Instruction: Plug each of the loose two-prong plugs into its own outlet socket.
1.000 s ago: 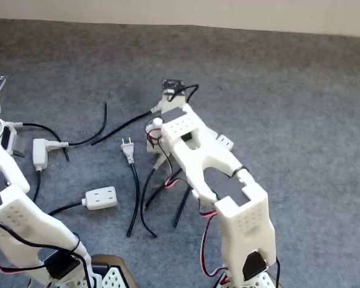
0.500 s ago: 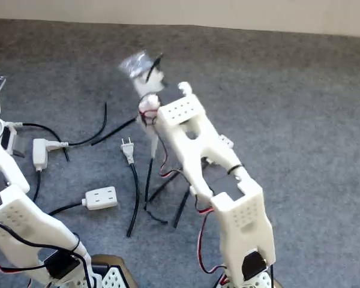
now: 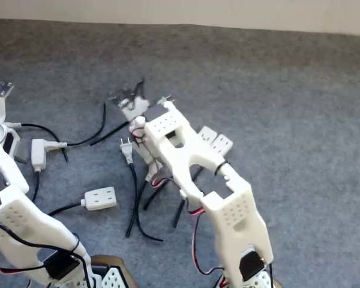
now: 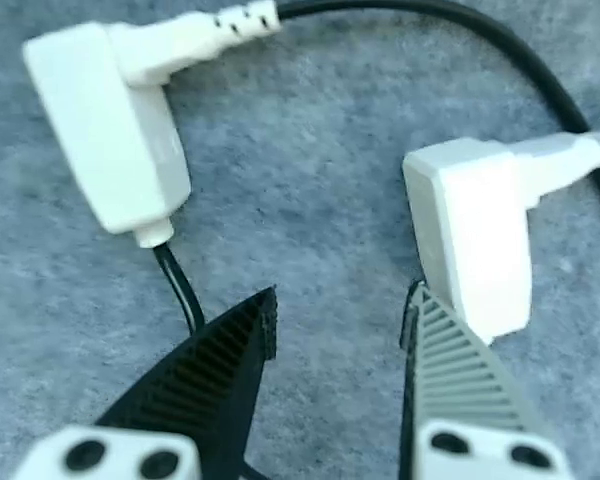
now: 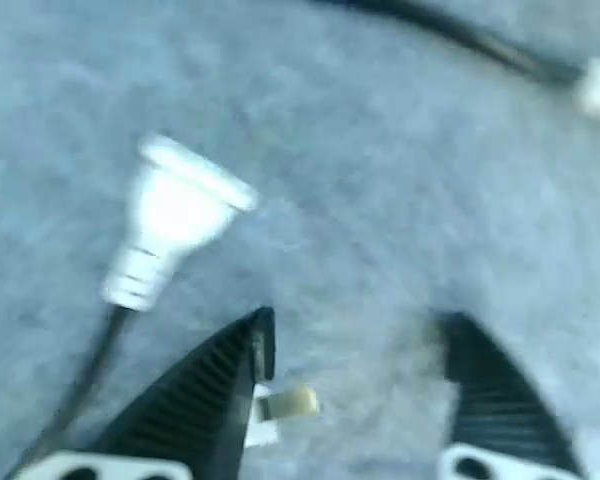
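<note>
I am logging the right end effector [image 5: 358,322] turning in place since before, standing open; the plug [image 5: 175,215] is lying near, long axis pointing toward it.

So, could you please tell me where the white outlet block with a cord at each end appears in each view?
High view: the white outlet block lies near the left edge.
Left wrist view: the same block lies beyond the grey finger of the left tool, beside a second white block.
Right wrist view: the right tool faces a white plug instead.
Shared landmark: the white plug in the block's side.
</note>
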Controlling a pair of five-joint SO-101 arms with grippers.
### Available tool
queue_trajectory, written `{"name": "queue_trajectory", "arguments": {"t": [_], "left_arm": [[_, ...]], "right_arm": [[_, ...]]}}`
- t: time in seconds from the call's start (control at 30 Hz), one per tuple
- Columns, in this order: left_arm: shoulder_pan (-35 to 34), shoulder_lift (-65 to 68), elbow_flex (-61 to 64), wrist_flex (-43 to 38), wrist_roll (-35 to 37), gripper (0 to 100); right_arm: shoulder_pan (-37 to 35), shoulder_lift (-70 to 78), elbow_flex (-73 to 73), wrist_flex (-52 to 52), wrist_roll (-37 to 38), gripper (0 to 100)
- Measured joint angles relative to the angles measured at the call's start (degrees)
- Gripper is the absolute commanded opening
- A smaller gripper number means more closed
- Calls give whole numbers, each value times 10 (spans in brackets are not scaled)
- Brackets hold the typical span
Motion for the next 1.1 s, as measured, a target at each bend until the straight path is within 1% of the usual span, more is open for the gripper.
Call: {"name": "queue_trajectory", "arguments": {"t": [0.1, 0.27, 0.37, 0.47, 0.57, 0.63, 0.97, 1.1], "left_arm": [[0, 0, 4, -23, -1, 218], [0, 0, 4, -55, -1, 218], [2, 0, 4, -59, -1, 218], [0, 0, 4, -59, -1, 218], [1, 0, 4, -59, -1, 218], [1, 0, 4, -59, -1, 218], [0, 0, 4, -59, -1, 217], [0, 0, 4, -59, -1, 217]], "right_arm": [[4, -47, 43, -4, -79, 271], [18, -162, 137, -11, -239, 116], [10, -228, 218, -46, -303, 125], [-23, -286, 305, -105, -345, 127], [-64, -316, 396, -168, -355, 127], [-74, -321, 430, -201, -355, 127], [-74, -323, 444, -219, -359, 127], [-75, -280, 440, -227, -359, 127]]}}
